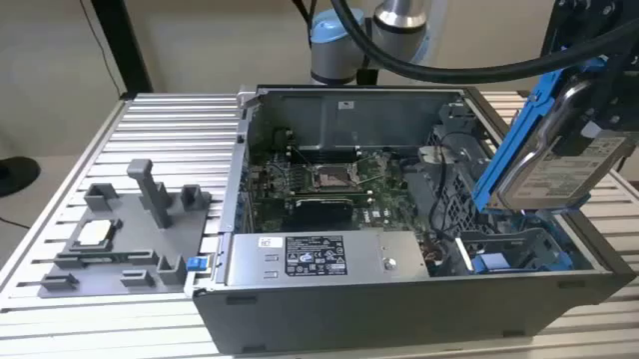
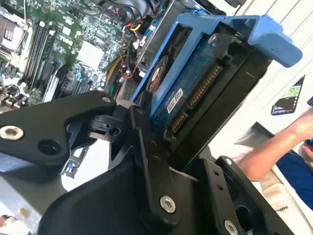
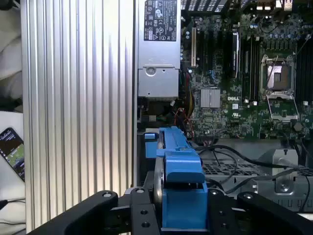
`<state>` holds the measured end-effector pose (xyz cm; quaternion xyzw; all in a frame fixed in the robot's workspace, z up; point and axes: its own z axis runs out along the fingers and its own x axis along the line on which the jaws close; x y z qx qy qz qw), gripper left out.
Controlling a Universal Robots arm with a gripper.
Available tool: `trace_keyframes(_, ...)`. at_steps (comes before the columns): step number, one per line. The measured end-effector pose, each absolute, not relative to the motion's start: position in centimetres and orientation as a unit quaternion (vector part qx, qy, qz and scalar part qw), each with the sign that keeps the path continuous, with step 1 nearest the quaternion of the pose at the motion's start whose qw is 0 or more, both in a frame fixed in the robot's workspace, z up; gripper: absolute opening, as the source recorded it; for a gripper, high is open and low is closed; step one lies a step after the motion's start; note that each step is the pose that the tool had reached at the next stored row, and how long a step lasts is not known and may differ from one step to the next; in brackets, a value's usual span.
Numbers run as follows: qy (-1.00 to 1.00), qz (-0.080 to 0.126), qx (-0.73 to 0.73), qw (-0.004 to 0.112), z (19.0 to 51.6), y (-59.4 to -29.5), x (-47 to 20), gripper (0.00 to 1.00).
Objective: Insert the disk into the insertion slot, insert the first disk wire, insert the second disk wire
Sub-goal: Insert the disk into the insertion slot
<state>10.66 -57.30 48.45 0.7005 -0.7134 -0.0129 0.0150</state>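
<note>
My gripper is shut on the disk, a silver-grey drive with a white label in a bright blue carrier frame. It hangs on edge and tilted over the open computer case's corner at the exterior view's right. Just below stands the insertion slot, a grey bay with blue rails, with nothing in it. In both wrist views the black fingers clamp the disk from two sides, and the blue carrier sticks out between them. Black cables lie by the bay; which are the disk wires I cannot tell.
The grey power-supply box lies along the case's front wall, the motherboard behind it. A grey fixture sits on the slatted table at the exterior view's left. A person's arm and a phone are nearby.
</note>
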Motion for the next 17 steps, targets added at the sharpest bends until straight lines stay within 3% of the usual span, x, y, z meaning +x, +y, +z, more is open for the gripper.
trace_keyframes(17,-0.713,-0.013,0.701,0.015,47.96,-57.29,11.27,0.0)
